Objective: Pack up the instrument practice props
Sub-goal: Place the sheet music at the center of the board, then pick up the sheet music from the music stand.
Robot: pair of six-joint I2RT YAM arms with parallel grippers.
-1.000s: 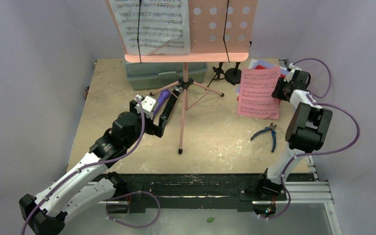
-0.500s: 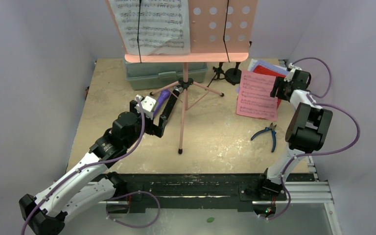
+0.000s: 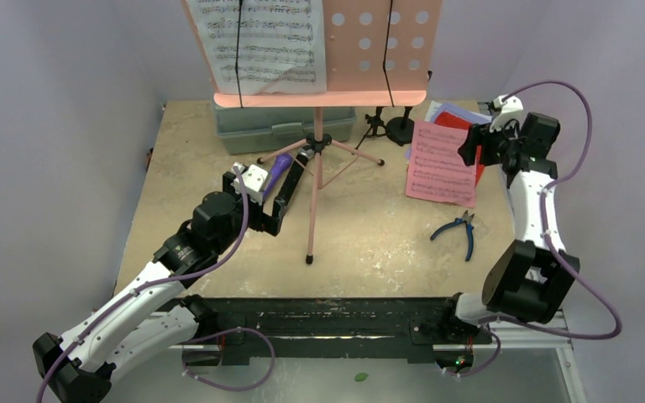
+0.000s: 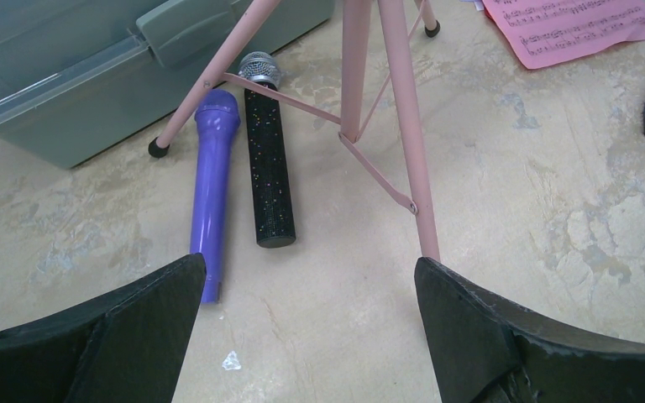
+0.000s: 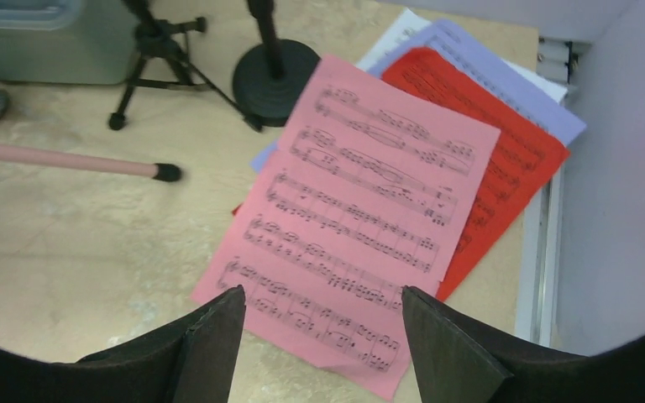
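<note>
The pink tripod [image 3: 317, 180] stands mid-table, its perforated tray [image 3: 378, 50] carrying a white sheet-music page [image 3: 264, 42]. A purple microphone [image 4: 212, 185] and a black silver-headed microphone [image 4: 266, 159] lie side by side under its legs. My left gripper [image 4: 311, 277] hovers open just in front of them, empty. A pink music page [image 5: 361, 218] lies flat over red [image 5: 504, 168] and pale pages at the right. My right gripper [image 5: 319, 298] is open above the pink page's right edge, holding nothing. Two black mic mounts [image 5: 155, 50] [image 5: 275, 71] stand left of the pages.
A grey-green plastic case [image 3: 284, 126] sits at the back behind the tripod. Blue-handled pliers [image 3: 462, 228] lie on the table near the right arm. A metal rail [image 5: 537, 252] and a wall bound the table just right of the pages.
My right gripper has opened and let go of the pink page, which now lies flat on the pile. The right arm has risen. The left arm is unchanged.
</note>
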